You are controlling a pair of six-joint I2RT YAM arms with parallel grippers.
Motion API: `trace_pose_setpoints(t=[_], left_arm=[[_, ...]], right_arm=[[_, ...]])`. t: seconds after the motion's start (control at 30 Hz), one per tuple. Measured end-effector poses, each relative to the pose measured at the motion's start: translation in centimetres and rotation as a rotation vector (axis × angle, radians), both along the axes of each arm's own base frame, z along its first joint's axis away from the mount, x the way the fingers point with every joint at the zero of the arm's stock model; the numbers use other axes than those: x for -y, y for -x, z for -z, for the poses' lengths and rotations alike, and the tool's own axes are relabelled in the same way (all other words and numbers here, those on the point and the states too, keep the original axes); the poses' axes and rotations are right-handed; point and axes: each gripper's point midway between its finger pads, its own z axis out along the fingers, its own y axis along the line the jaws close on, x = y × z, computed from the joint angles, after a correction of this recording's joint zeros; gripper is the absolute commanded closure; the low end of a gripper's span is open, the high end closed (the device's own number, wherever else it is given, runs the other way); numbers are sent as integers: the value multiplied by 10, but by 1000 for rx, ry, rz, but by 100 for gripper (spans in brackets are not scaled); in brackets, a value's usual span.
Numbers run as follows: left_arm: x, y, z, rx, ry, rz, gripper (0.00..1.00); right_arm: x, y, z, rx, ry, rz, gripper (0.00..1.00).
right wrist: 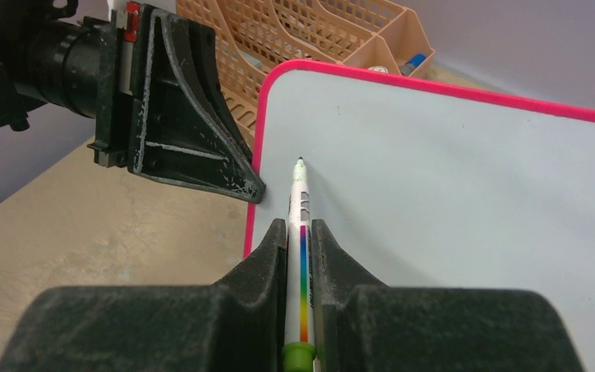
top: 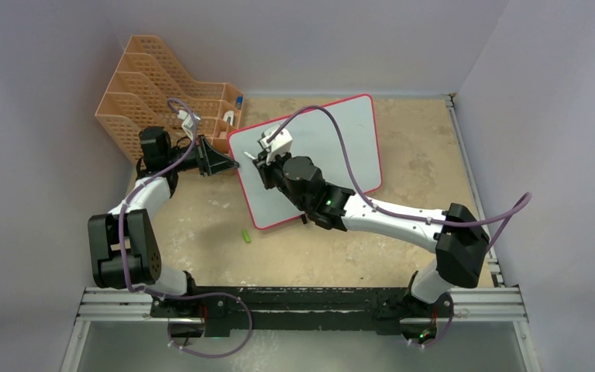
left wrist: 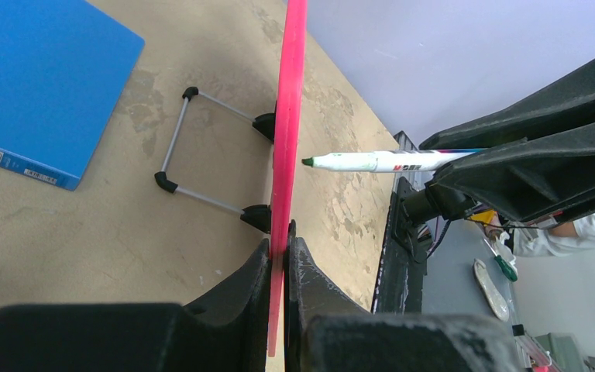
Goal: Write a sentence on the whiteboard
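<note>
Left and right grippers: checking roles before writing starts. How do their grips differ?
The left gripper clamps the whiteboard's pink edge; the right gripper clamps a green marker. The left gripper steadies from the side; the right gripper aims at the blank face. Both are shut.

- Mid-table: whiteboard [top: 356, 132] stands tilted. The left gripper [top: 221, 161] is clamped on its 9 o'clock edge and blocks that side.
- The right gripper [top: 257, 159], closed on the marker [right wrist: 300, 209], crowds the board's 10 o'clock corner.
- Orange file rack [top: 147, 93] walls off 10–11 o'clock.
- Open tabletop [top: 418, 155] at 3 and 6 o'clock; small green cap [top: 245, 235] lies at 7 o'clock.
- Behind the board: wire stand feet [left wrist: 178, 139], then blue folder [left wrist: 39, 85].
</note>
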Motion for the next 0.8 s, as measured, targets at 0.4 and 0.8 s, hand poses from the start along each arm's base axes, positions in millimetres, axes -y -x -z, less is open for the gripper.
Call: trace_pose_setpoints(t=[0.4,0.8], left_arm=[[0,0,0,0,0,1,100],[0,0,0,0,1,1,100]], right_arm=[[-1,-3,4,-9,6,16,100],[0,-4,7,-16,10,29,100]])
